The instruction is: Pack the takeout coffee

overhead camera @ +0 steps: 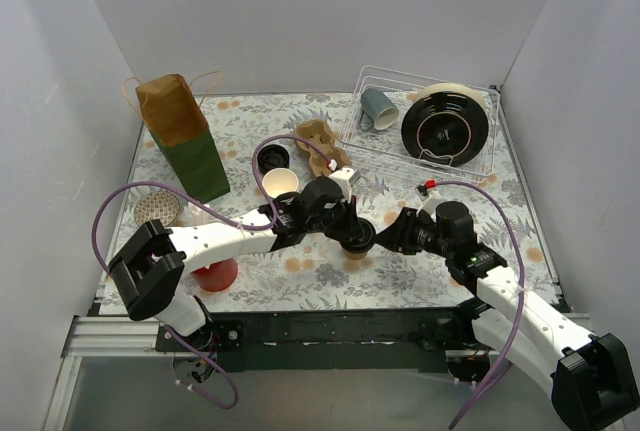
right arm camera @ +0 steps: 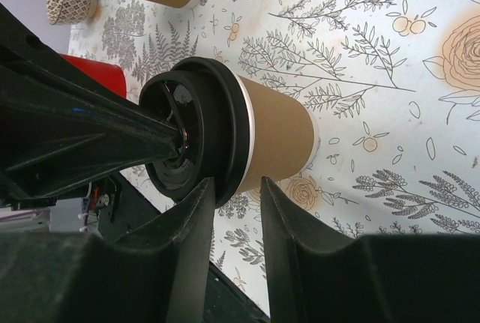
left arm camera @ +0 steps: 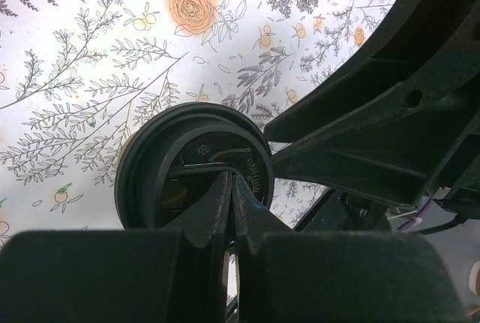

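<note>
A takeout coffee cup [overhead camera: 355,241], tan kraft paper with a black lid [right arm camera: 196,134], stands upright at the front middle of the table. My left gripper [left arm camera: 231,182] is shut, its closed fingertips resting on the lid's [left arm camera: 187,165] top. Coming from the right, my right gripper [right arm camera: 235,186] is open, one finger on each side of the lid's rim at the cup's [right arm camera: 279,124] top edge; I cannot tell if they touch. A stack of kraft cups [overhead camera: 280,183] stands open behind, with a loose black lid [overhead camera: 272,158] beside it.
A brown cardboard carrier [overhead camera: 322,145] lies behind the cups, and a brown-and-green paper bag [overhead camera: 184,137] stands at the back left. A red cup [overhead camera: 215,274] and a patterned cup [overhead camera: 158,209] are at the left. A wire rack [overhead camera: 480,166] holds a grey mug [overhead camera: 378,108] and black plate [overhead camera: 446,126].
</note>
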`<state>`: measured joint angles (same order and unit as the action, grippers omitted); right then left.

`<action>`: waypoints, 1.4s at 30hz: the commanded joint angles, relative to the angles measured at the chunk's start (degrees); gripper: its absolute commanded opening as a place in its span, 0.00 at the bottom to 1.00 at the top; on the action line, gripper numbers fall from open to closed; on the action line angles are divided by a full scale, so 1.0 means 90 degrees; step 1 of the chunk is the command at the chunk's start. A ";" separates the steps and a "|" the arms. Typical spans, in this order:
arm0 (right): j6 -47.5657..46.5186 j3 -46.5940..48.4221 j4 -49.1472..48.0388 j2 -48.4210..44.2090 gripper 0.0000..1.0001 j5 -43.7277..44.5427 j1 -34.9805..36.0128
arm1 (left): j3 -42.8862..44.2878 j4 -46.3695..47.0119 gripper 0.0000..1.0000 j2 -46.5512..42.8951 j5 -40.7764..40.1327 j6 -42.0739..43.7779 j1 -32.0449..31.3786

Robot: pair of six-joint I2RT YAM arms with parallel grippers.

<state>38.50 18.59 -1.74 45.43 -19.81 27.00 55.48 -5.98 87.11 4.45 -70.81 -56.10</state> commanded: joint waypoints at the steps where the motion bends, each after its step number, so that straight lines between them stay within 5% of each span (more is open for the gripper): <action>1: 0.0165 -0.0210 -0.0364 -0.0116 0.35 0.0101 -0.0003 | -0.0257 -0.0381 0.00 0.0038 -0.0201 0.0026 -0.0027; 12: 0.0624 -0.0932 -0.0568 -0.0594 0.04 0.0404 -0.0002 | -0.0452 -0.0361 0.00 0.0145 -0.0279 -0.0072 -0.0027; 20: 0.0654 -0.1050 -0.0705 -0.0546 0.01 0.0346 -0.0002 | -0.0491 -0.0390 0.00 0.0282 -0.0299 -0.0150 -0.0027; 23: 0.0625 -0.0778 -0.0637 -0.0614 0.11 0.0249 -0.0003 | -0.0277 -0.0507 0.00 0.0282 -0.0260 -0.0170 -0.0027; 25: 0.0586 -0.0553 -0.0443 -0.0702 0.21 0.0180 -0.0012 | 0.0092 -0.0634 0.07 0.0253 -0.0289 -0.0209 -0.0027; 29: 0.0459 0.0256 0.0074 -0.0887 0.29 0.0307 -0.0002 | 0.0836 -0.0927 0.57 0.0155 -0.0289 -0.0121 -0.0027; 33: 0.0322 0.0668 0.0378 -0.0878 0.32 0.0288 -0.0012 | 0.1510 -0.1288 0.71 0.0097 -0.0347 0.0084 -0.0027; 42: -0.0448 0.0952 0.0593 -0.0498 0.41 0.0483 -0.0012 | 0.0889 -0.2080 0.74 -0.0605 -0.1548 -0.0589 -0.0027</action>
<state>39.72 23.92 2.13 39.35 -16.43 26.92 68.03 -18.83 87.07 -2.00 -72.31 -56.34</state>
